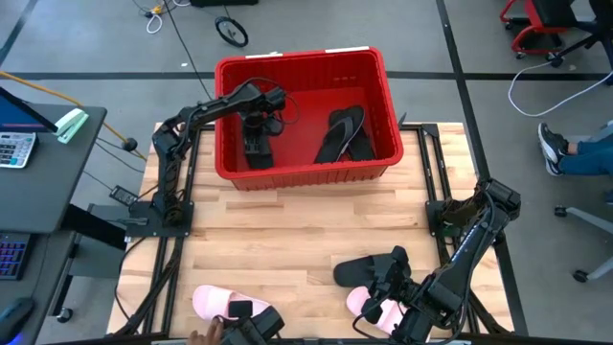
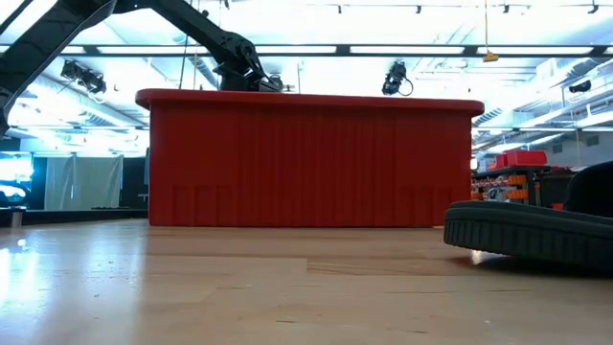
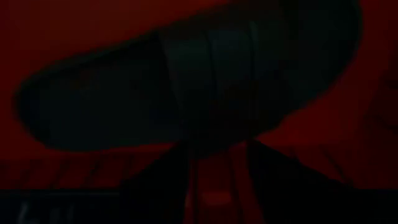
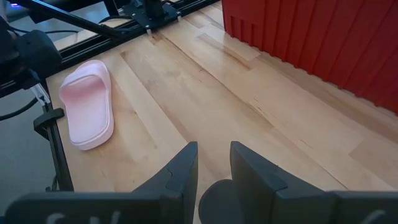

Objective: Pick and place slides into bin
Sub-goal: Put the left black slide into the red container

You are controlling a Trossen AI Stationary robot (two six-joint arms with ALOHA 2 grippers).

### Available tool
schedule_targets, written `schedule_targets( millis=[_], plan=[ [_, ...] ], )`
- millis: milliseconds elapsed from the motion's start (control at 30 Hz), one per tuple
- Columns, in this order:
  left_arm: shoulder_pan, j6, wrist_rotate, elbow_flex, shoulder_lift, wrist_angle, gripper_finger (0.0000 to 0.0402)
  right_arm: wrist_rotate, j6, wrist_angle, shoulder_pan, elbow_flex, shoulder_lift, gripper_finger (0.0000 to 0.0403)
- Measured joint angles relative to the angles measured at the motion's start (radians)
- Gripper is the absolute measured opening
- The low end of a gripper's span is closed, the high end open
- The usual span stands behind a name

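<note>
Reaching into the red bin (image 1: pixel 378 81) at upper centre, the left gripper (image 1: pixel 257 120) hangs over a black slide (image 1: pixel 257 146), fingers partly open; best lifted straight up; the right gripper (image 4: pixel 213 163), fingers slightly apart, waits lower right.

Surface (image 1: pixel 287 230): pale wood planks | far side: red bin (image 1: pixel 305 174) | near edge: two pink slides (image 1: pixel 213 303), one black slide (image 1: pixel 362 271)

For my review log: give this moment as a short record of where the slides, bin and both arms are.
bin: red crate at the table's far edge
slides in bin: black pair on the right; one black slide under the left gripper
slides on table: black slide, pink slide, pink slide under the right gripper
left gripper: inside bin, jaws parted
right gripper: near edge, high over table
</note>
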Motion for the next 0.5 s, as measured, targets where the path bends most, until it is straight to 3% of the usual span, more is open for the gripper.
schedule_targets(
  millis=[500],
  plan=[
    [0.000,0.000,-0.008,0.001,-0.002,-0.026,0.0149,0.000,0.000,0.000,0.000,0.000,0.000,0.0100]
  ],
)
